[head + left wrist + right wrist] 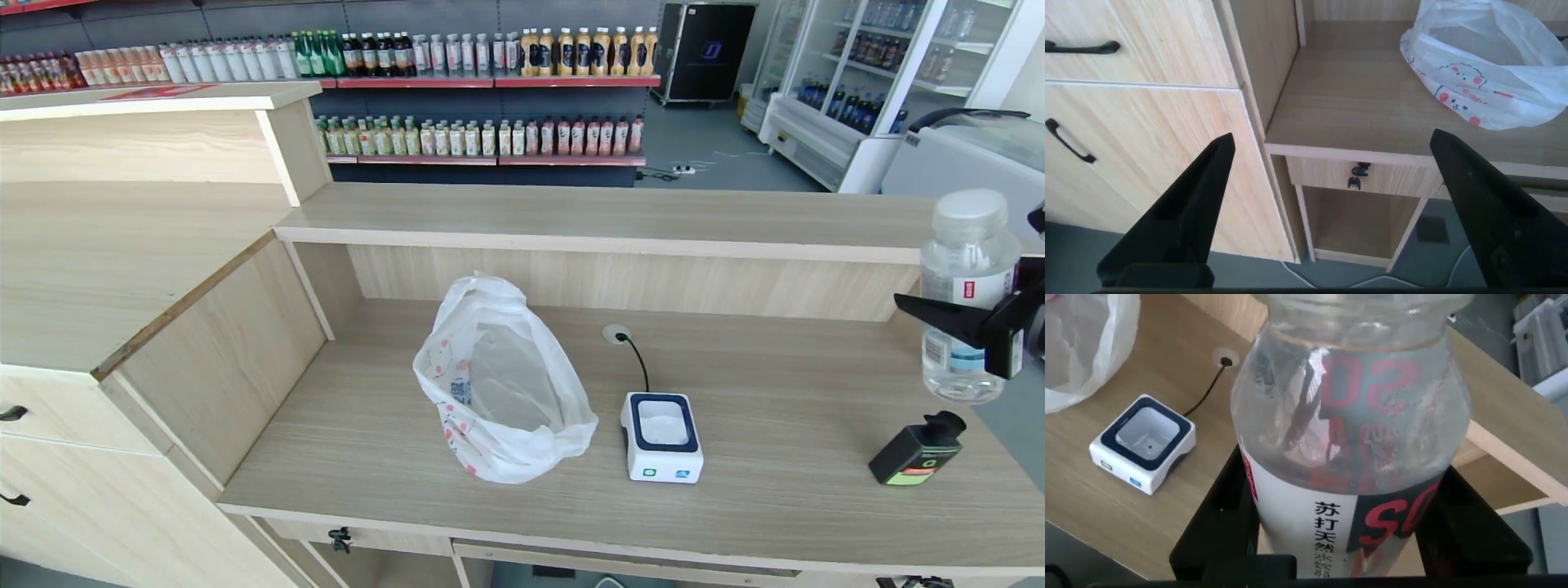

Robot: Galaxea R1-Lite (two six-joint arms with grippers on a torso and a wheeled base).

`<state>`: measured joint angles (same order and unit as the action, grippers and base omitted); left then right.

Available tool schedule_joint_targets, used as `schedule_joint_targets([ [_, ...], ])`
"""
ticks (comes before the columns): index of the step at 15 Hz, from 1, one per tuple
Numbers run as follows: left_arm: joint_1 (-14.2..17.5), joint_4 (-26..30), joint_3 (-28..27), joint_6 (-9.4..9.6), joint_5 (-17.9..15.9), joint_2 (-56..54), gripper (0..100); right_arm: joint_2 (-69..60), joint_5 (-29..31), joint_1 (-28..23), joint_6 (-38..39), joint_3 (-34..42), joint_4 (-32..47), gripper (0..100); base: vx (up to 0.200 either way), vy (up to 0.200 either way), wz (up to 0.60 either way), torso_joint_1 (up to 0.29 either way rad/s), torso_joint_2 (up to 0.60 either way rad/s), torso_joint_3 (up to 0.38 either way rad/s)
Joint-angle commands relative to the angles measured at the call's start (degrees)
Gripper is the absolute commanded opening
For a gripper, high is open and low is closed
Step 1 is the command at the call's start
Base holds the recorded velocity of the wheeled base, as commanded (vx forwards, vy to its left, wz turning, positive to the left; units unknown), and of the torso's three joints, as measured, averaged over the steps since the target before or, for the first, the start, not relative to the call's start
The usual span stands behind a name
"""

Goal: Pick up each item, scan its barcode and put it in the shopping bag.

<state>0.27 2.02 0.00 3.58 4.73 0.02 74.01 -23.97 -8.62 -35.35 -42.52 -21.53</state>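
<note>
My right gripper is shut on a clear water bottle with a white label, held upright above the counter's right end. In the right wrist view the bottle sits between the black fingers. The white barcode scanner lies mid-counter, well left of the bottle, and shows to the left of it in the right wrist view. A white shopping bag stands open left of the scanner. A small dark bottle lies on the counter under the held bottle. My left gripper is open, high in front of the counter's left end, with the bag beyond.
A raised wooden ledge runs behind the counter, and a taller cabinet walls the left side. The scanner's cable runs to a grommet. Drawers with black handles sit left of the open knee space.
</note>
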Motion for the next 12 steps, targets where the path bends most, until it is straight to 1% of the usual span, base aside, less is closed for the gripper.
schedule_joint_targets([
  [1, 0.00, 0.00, 0.00, -0.07, 0.02, 0.06, 100, 0.52, -0.12, 0.01, -0.24, -0.11, -0.18, 0, 0.000, 0.000, 0.60, 0.007, 0.01, -0.002],
  [2, 0.00, 0.00, 0.00, -0.07, 0.02, -0.02, 100, 1.93, -0.64, -0.26, -1.39, 0.33, -1.94, 0, 0.000, 0.000, 0.60, 0.017, 0.00, 0.012],
  [3, 0.00, 0.00, 0.00, -0.07, 0.02, -0.02, 100, 3.69, -0.73, -1.93, -2.35, 1.92, -6.68, 0, 0.000, 0.000, 0.00, 0.000, 0.00, 0.000],
  [4, 0.00, 0.00, 0.00, 0.02, 0.02, -0.02, 100, 4.92, -0.82, -2.19, -2.35, 2.79, -9.50, 0, 0.000, 0.000, 0.00, 0.000, 0.00, 0.000],
  [5, 0.00, 0.00, 0.00, 0.02, 0.02, 0.06, 100, 8.43, -1.43, -2.19, -2.35, 3.67, -14.33, 0, 0.000, 0.000, 0.00, 0.000, 0.00, 0.000],
  [7, 0.00, 0.00, 0.00, 0.02, 0.02, -0.02, 100, 12.83, -3.89, -2.19, -2.44, 4.11, -18.73, 0, 0.000, 0.000, 0.00, 0.000, 0.00, 0.000],
  [9, 0.00, 0.00, 0.00, 0.02, 0.02, -0.02, 100, 16.34, -5.92, -1.75, -2.53, 4.64, -21.89, 0, 0.000, 0.000, 0.00, 0.000, 0.00, 0.000],
  [12, 0.00, 0.00, 0.00, 0.02, 0.02, -0.02, 100, 19.77, -7.06, -0.17, -2.88, 4.90, -22.86, 0, 0.000, 0.000, 0.00, 0.000, 0.00, 0.000],
])
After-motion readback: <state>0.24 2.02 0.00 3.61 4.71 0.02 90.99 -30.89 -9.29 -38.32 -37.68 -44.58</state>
